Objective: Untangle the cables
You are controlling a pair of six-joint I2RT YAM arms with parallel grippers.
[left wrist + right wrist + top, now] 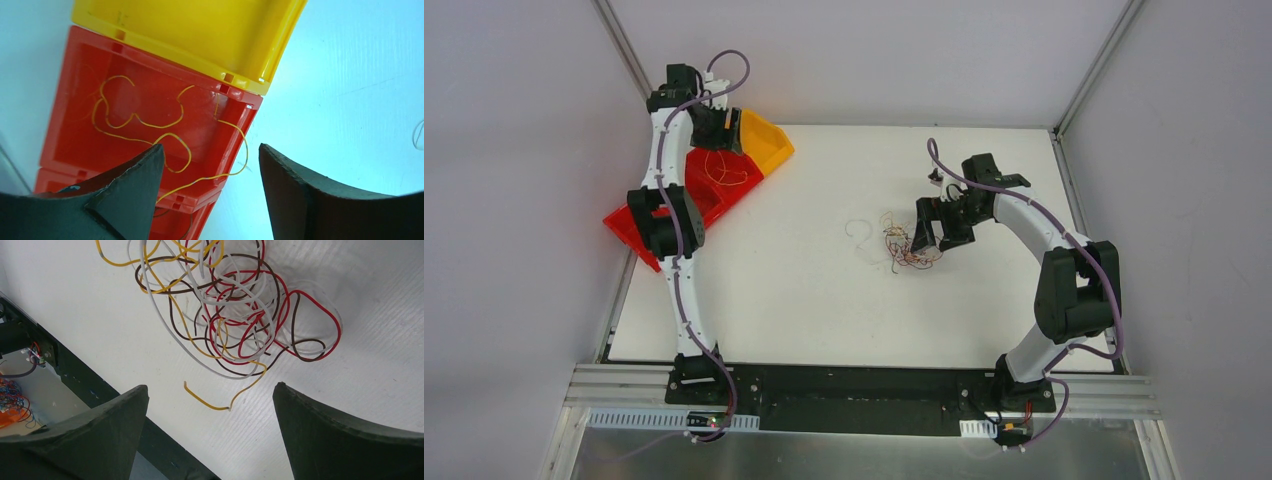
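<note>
The knot of thin red, brown, white and yellow wires lies near the middle of the flat white table. The right gripper hangs just over its right edge, both dark fingers spread wide with nothing between them. That stance suits dropping onto a single strand, and the free yellow end curling out toward the fingers looks the easiest to pinch. A pale loose strand lies near the knot on its left, apart from it. At the far left corner the left gripper hovers over the square red plastic bin, likewise parted and empty. A single thin yellow wire sprawls in loops on that bin's floor, with one stretch draped over the rim toward the table. The bin therefore seems to serve as the drop-off for separated strands. A yellow plastic bin abuts it. Most of the sorting appears to lie ahead.
</note>
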